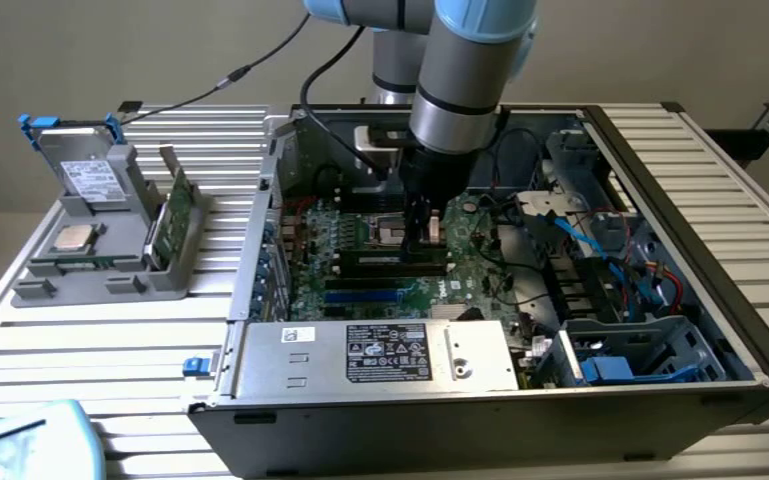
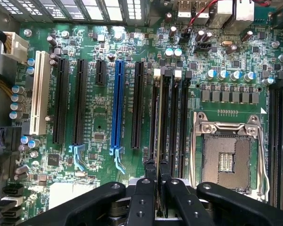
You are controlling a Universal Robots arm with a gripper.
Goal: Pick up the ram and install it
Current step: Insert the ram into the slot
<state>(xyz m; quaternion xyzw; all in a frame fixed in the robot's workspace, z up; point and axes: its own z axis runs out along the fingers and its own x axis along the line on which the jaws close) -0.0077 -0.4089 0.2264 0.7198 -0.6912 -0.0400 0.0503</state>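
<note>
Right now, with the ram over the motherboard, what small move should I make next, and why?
Probably a short, straight press down. The hand is shut on the ram, which stands edge-on along the black memory slots beside the CPU socket; whether it is seated I cannot tell.

The tool (image 2: 157, 168) hangs close over the green motherboard (image 2: 100, 123). Its two black fingers (image 2: 144, 197) are drawn together on the ram (image 2: 156, 117), which is seen edge-on as a thin strip running straight ahead from the fingertips, in line with the row of black memory slots (image 2: 172, 113). Just to one side of the tool lies the open CPU socket (image 2: 226, 157) in its metal frame; on the other side, farther off, stand black expansion slots (image 2: 62, 101), a blue slot (image 2: 117, 106) and a white slot (image 2: 39, 99).
</note>
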